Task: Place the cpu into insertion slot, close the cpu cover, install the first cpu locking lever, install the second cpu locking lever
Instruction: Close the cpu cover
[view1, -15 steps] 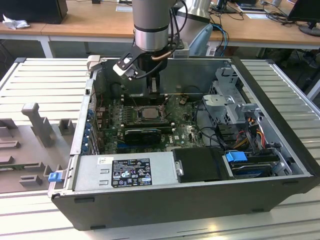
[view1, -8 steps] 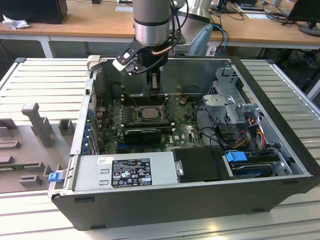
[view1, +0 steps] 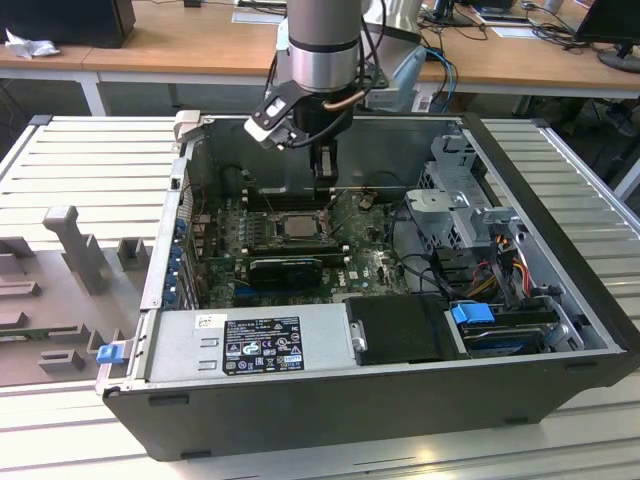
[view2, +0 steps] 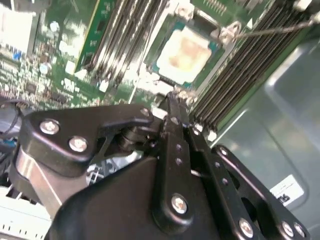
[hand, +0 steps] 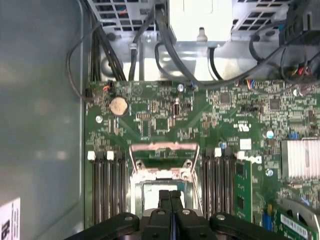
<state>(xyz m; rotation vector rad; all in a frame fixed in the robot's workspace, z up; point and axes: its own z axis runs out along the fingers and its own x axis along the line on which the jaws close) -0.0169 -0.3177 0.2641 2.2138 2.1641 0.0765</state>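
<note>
Gripper closed tight, holding nothing, at insertion slot edge; cpu seated (I judge it light, rigid, fragile: edges only).

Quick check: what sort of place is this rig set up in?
Probably a lab or workshop: an open computer case sits on a ribbed metal bench, with cluttered wooden desks behind.

Case open on top, free way down; memory slots flank socket; drive cage crowds exterior view's right.
</note>
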